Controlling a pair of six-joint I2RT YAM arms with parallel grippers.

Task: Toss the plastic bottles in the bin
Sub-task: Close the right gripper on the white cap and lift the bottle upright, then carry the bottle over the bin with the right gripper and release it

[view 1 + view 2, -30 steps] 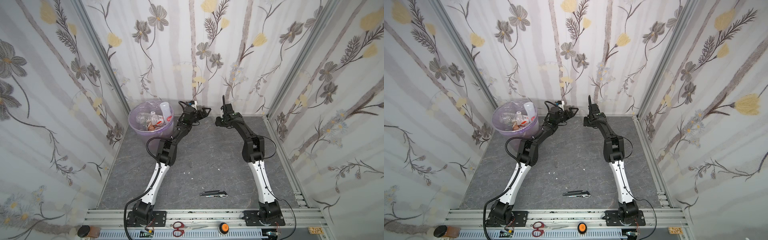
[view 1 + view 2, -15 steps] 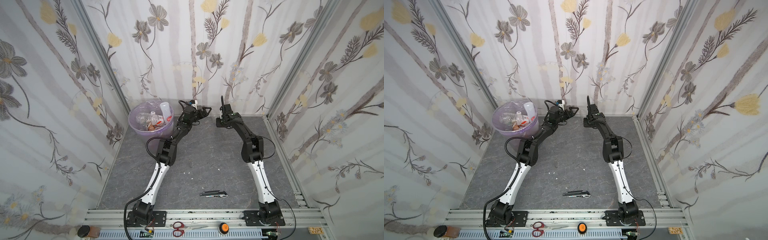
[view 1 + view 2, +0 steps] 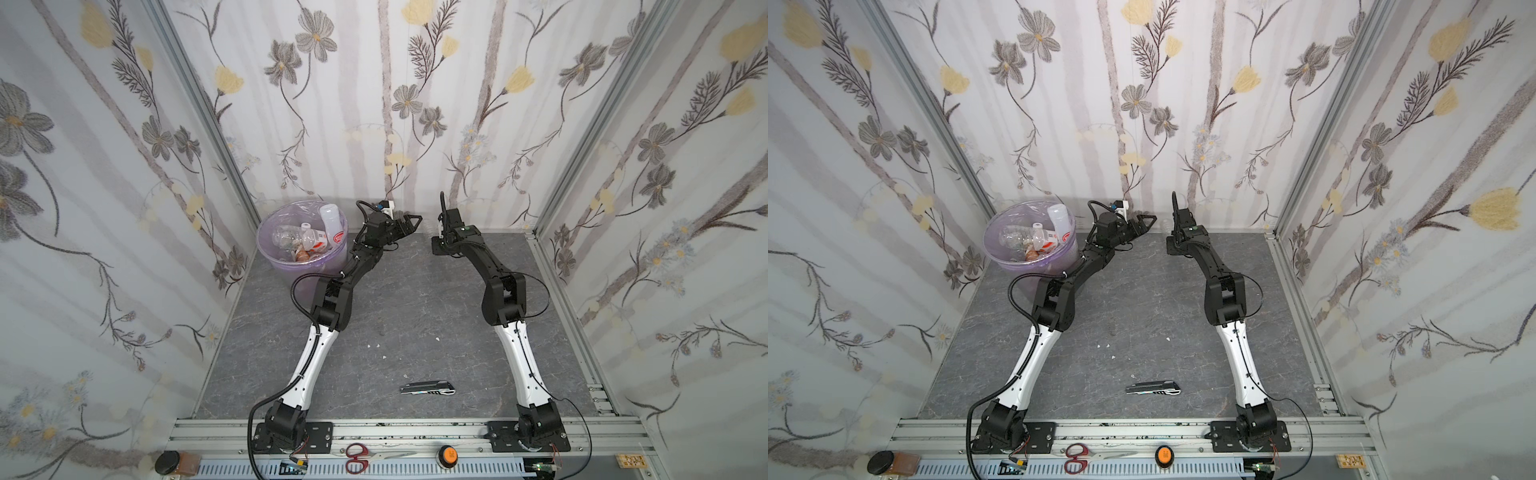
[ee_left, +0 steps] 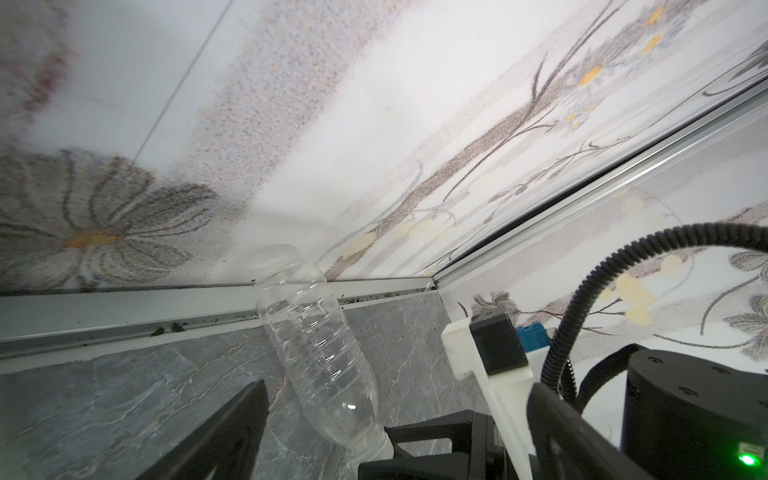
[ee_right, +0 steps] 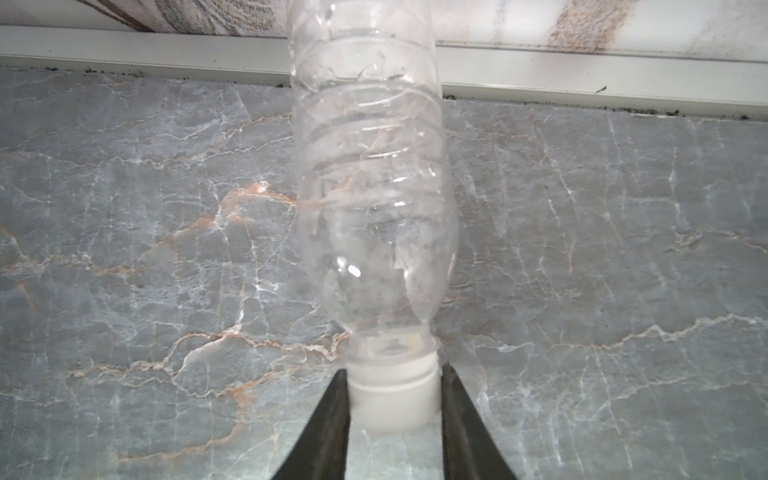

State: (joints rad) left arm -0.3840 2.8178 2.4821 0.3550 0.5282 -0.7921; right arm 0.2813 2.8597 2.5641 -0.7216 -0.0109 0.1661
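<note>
A clear plastic bottle (image 5: 370, 187) with a white cap (image 5: 392, 399) lies on the grey floor, its base toward the back wall rail. My right gripper (image 5: 392, 415) is shut on that cap, one black finger against each side. The same bottle (image 4: 316, 353) shows in the left wrist view. In both top views it shows faintly between the two grippers. My left gripper (image 3: 409, 222) (image 3: 1144, 222) hangs open and empty to the left of the bottle. The bin (image 3: 266, 245) (image 3: 990, 245), lined in pale purple, holds several bottles (image 3: 307, 239).
A grey folding utility knife (image 3: 428, 388) lies on the floor toward the front. Red scissors (image 3: 365, 457) and an orange button (image 3: 446, 453) sit on the front rail. Floral walls close in the back and both sides.
The right gripper's jaws have drawn together onto the bottle's cap. Both arms otherwise stay where they were.
</note>
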